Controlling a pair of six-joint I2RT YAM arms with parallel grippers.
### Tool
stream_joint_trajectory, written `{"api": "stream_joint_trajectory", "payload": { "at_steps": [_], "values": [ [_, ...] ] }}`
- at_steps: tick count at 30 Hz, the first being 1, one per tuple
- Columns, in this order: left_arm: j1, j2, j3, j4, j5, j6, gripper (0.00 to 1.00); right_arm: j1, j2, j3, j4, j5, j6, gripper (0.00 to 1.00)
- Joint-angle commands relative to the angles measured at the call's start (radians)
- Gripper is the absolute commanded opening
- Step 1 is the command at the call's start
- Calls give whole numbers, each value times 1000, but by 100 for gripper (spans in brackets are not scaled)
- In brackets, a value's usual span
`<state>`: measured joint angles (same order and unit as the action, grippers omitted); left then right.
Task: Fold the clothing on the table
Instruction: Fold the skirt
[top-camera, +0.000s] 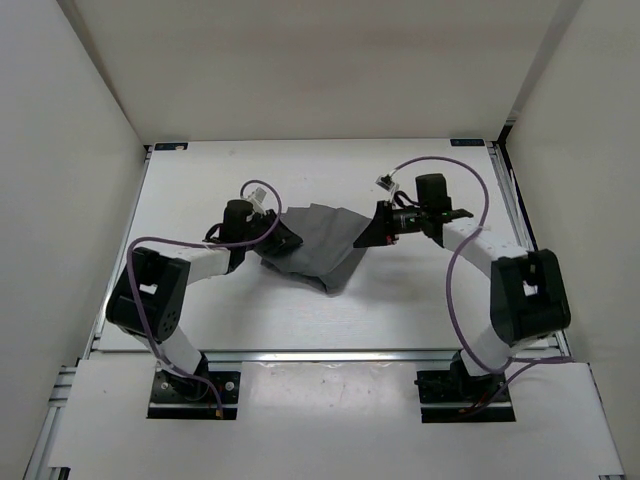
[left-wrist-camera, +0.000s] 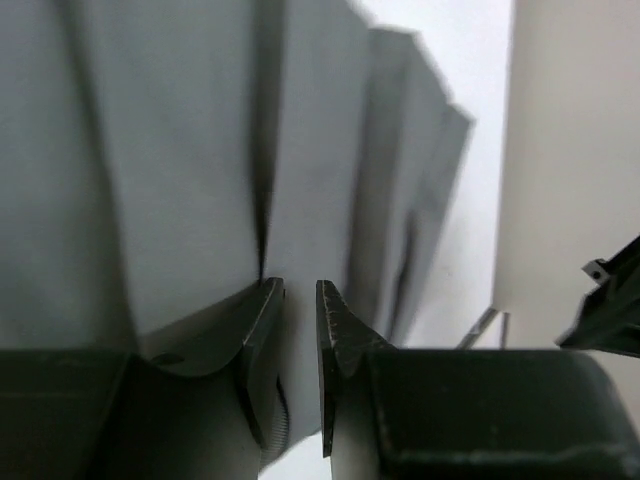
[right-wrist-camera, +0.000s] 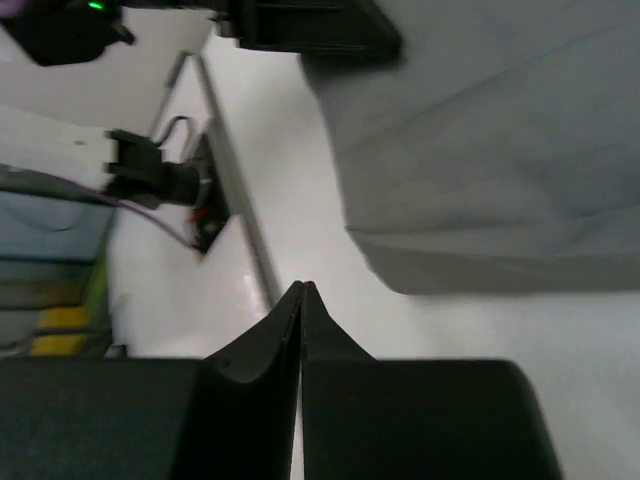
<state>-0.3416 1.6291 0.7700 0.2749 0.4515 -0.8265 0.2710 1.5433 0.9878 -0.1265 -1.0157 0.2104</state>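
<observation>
From above, the clothing (top-camera: 322, 240) sits rumpled mid-worktop (top-camera: 200, 180), left gripper (top-camera: 284, 241) at its nine o'clock edge, right gripper (top-camera: 372, 232) at three o'clock. Left wrist: jaws part open at the clothing's grey folds. Right wrist: jaws pressed together over bare worktop, clothing off at one o'clock.

Medium-grey clothing (top-camera: 320, 245) — long parallel pleats — on a white table (top-camera: 400, 315).

Top view: fixed above and behind the arm bases, looking down on the large white matte table (top-camera: 300, 180). Wrist views: close, low, facing along the tabletop. All share the medium-grey pleated fabric garment (top-camera: 325, 245).
</observation>
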Motion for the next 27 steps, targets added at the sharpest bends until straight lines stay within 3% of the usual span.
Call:
{"api": "stream_joint_trajectory", "payload": {
  "at_steps": [1,2,3,9,16,22,27],
  "values": [
    [12,32,-53,17,-20,61,30,40,89,19,283,-196,304,0],
    [15,46,-67,12,-16,63,28,51,112,-4,362,-207,382,0],
    [33,89,-92,10,-45,60,24,91,164,-32,571,-207,616,0],
    [49,143,-87,23,-65,67,26,194,250,-26,491,-98,624,0],
    [78,38,-57,80,-79,27,38,224,417,48,464,-52,734,0],
    [82,31,-47,61,-46,20,38,229,507,51,398,18,757,0],
    [105,-12,-115,92,-57,21,37,224,578,-4,456,11,880,0]
  ]
}}
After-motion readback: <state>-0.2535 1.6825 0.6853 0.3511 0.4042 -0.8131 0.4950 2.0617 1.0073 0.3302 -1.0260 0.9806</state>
